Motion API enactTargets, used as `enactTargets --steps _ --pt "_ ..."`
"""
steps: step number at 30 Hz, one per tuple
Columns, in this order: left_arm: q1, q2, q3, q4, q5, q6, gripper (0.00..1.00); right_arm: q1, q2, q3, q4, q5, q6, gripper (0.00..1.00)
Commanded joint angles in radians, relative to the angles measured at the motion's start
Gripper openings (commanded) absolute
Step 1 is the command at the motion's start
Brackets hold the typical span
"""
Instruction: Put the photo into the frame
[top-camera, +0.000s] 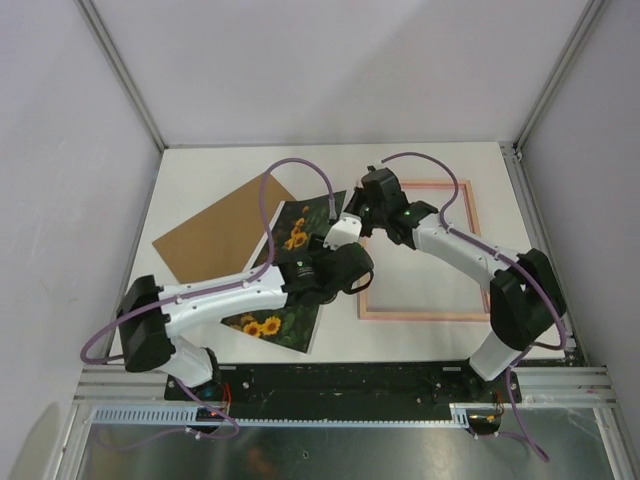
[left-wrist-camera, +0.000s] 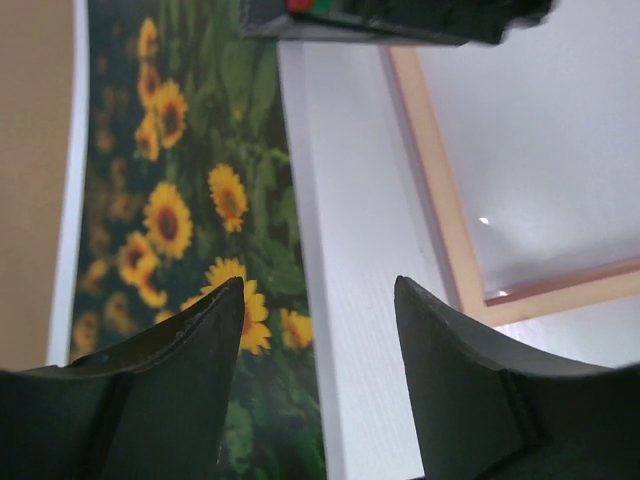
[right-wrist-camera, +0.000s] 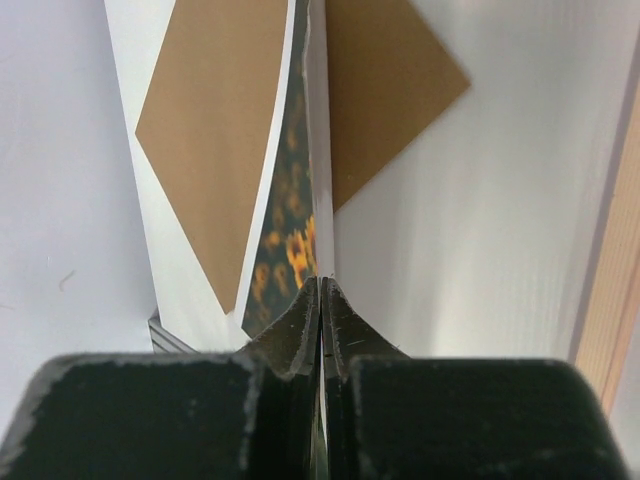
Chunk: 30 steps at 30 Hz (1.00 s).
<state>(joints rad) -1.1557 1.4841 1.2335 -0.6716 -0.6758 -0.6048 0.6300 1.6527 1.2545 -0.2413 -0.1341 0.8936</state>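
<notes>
1. The right tool (top-camera: 338, 232) is pinching the far right edge of the photo (top-camera: 303, 228), with its 2 fingers pressing together on the print. From the right wrist camera the sheet is showing almost edge-on between them.
2. The photo is sitting to the left of the frame (top-camera: 415, 314), fully outside it. Its near part is running under the left arm, and its left side is overlapping the brown backing board (top-camera: 215, 238).
3. The frame is lying flat on the white tabletop (top-camera: 225, 165), right of centre, with bare tabletop showing inside its rails.
4. The left tool (left-wrist-camera: 318, 290) is hovering with its 2 fingers spread, gripping nothing. Beneath it the photo's right edge and a strip of tabletop are showing, with the frame's left rail just beyond.
5. The 2 tools are sitting close together between the photo and the frame. I cannot tell whether they are touching.
</notes>
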Motion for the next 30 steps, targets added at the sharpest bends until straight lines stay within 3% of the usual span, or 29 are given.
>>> enactTargets --steps 1,17,30 --pt "-0.018 0.034 0.061 -0.093 -0.152 -0.029 0.65 -0.011 -0.08 0.056 -0.057 0.034 -0.019 0.0" --pt "-0.08 0.168 0.104 -0.153 -0.204 -0.078 0.59 -0.028 -0.096 0.101 -0.109 0.049 -0.009 0.0" --pt "-0.085 0.246 0.155 -0.2 -0.293 -0.087 0.45 -0.038 -0.106 0.113 -0.146 0.064 -0.008 0.0"
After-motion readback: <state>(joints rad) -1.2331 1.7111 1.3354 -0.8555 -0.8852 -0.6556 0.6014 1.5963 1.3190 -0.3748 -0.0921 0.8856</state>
